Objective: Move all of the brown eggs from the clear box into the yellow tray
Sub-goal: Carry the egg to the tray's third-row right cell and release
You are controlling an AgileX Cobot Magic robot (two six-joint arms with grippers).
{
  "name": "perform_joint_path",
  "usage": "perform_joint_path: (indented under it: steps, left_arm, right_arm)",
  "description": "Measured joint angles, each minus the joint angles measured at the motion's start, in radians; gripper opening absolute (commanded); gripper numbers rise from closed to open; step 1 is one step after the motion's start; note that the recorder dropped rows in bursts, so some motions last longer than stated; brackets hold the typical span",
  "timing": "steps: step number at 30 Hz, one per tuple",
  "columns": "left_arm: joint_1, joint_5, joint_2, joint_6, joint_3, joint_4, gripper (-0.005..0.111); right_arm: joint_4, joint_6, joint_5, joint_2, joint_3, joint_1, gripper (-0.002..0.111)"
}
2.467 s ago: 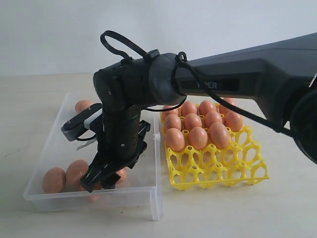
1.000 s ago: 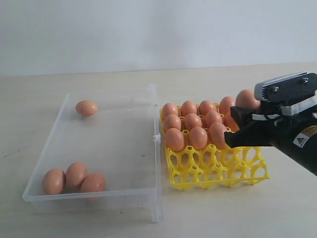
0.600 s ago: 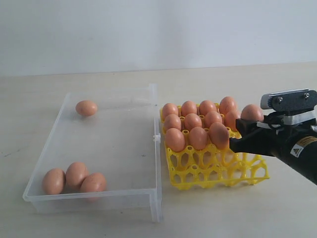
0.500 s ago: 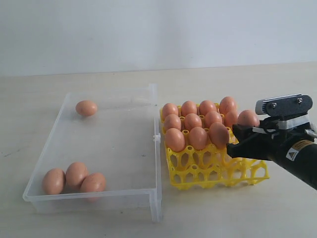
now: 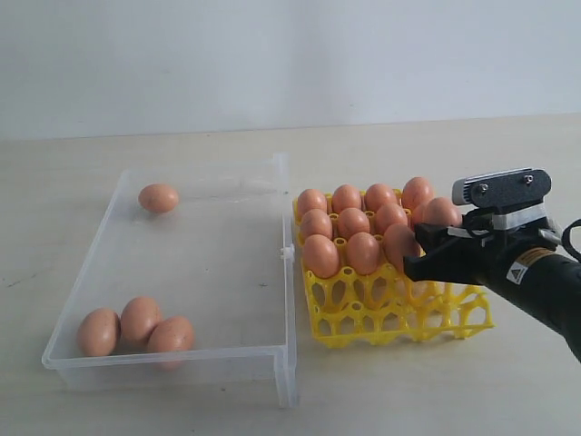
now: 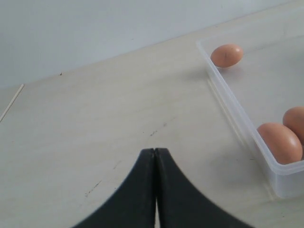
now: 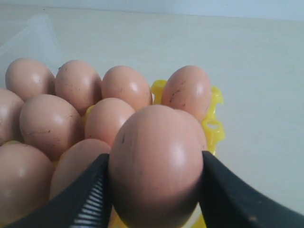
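The yellow tray (image 5: 454,320) sits right of the clear box (image 5: 209,272) and holds several brown eggs (image 5: 352,222) in its far rows. My right gripper (image 5: 434,238) is shut on one brown egg (image 7: 156,164), holding it just above the tray's right side, beside the egg at the tray's far right corner (image 7: 188,90). Three brown eggs (image 5: 136,325) lie in the box's near left corner and one (image 5: 158,197) at its far left. My left gripper (image 6: 155,151) is shut and empty over bare table, outside the box's wall; it does not show in the exterior view.
The tray's near rows (image 5: 390,313) are open cells with pointed posts. A small clasp (image 5: 287,254) sticks out from the box's wall facing the tray. Pale table (image 6: 95,123) surrounds everything, with a white wall behind.
The right arm left the box, carrying an egg, and swung out to the right. Over the last second it has moved left and lower over the tray's right side.
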Motion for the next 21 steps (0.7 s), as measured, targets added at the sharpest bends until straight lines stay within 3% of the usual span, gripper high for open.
perform_joint_path:
  steps: [10,21]
  left_arm:
    - [0.000,0.000,0.000,0.000,0.000,0.000,0.000]
    - [0.000,0.000,0.000,0.000,0.000,0.000,0.000]
  right_arm:
    - [0.000,-0.002,0.027,0.008,-0.026,0.000,0.041]
    - [0.007,-0.002,0.040,0.054,-0.028,-0.002,0.059]
